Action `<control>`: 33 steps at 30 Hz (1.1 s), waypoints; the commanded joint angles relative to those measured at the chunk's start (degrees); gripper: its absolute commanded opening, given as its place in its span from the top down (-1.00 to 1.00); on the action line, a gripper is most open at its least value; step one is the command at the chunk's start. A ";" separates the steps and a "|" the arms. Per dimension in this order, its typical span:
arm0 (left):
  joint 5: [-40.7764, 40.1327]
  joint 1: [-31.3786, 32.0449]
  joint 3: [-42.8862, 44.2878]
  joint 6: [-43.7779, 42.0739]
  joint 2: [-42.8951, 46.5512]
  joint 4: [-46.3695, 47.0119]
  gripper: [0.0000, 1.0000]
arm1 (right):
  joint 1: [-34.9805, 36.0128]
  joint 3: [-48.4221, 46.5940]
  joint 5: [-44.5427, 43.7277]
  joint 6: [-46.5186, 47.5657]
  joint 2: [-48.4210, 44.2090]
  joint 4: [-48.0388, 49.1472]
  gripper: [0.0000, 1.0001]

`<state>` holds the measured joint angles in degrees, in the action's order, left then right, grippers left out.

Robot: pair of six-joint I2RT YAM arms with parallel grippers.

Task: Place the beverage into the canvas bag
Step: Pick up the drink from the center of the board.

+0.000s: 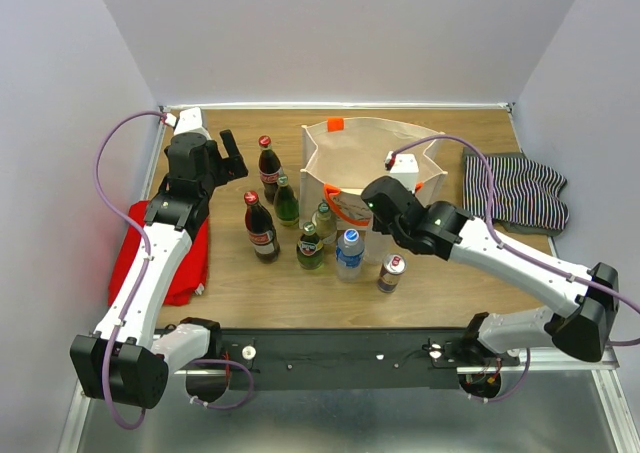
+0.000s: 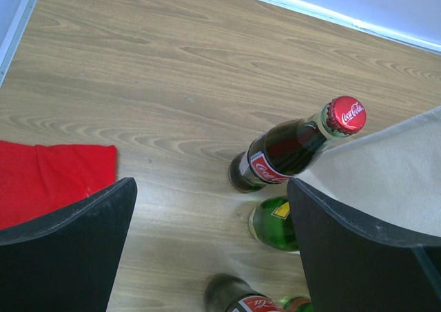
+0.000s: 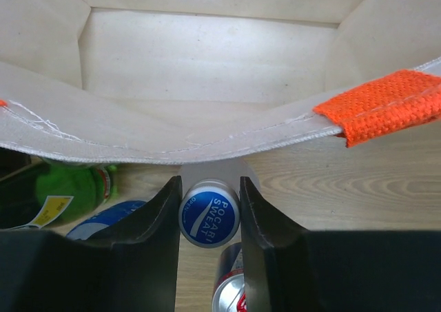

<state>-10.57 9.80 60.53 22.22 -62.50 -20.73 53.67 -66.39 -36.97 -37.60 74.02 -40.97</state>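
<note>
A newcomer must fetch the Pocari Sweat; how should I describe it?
Start at the cream canvas bag. Bottles cluster before its near wall; take the clear bottle with the blue cap, unlike the dark cola bottles and green glass bottles beside it.

The cap of the Pocari Sweat bottle (image 3: 209, 213) is shown between the right gripper's fingers, its body being only partly hidden; contact cannot be told. A can (image 3: 229, 291) is cut off by the bottom edge, a green bottle (image 3: 65, 188) by the left edge.
</note>
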 commanded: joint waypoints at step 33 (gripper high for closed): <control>33.60 7.59 17.95 -4.30 -11.94 0.33 -0.96 | 0.38 -23.43 -11.37 -0.45 -5.38 -20.90 0.99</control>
<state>20.27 13.96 77.03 18.57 -72.01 -23.16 53.69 -82.81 -43.29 -37.52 69.38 -59.88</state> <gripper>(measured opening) 0.985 0.414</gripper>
